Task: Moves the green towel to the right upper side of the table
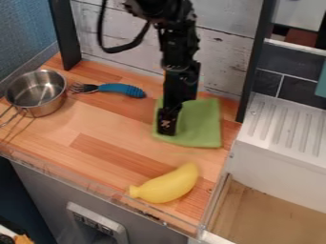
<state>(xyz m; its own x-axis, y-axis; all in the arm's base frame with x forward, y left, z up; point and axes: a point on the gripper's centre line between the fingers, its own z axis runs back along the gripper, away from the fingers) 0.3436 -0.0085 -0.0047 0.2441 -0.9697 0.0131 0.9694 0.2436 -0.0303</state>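
Clearly, the towel (200,125) lies under the pincer (167,127).

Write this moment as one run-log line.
gripper: over green towel, left part | towel: upper right of table | banana: near front edge

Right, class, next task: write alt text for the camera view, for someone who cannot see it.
Black robot gripper over a green towel, upper right on a wooden counter; yellow banana nearer the camera, blue-handled fork and metal pot to the left.
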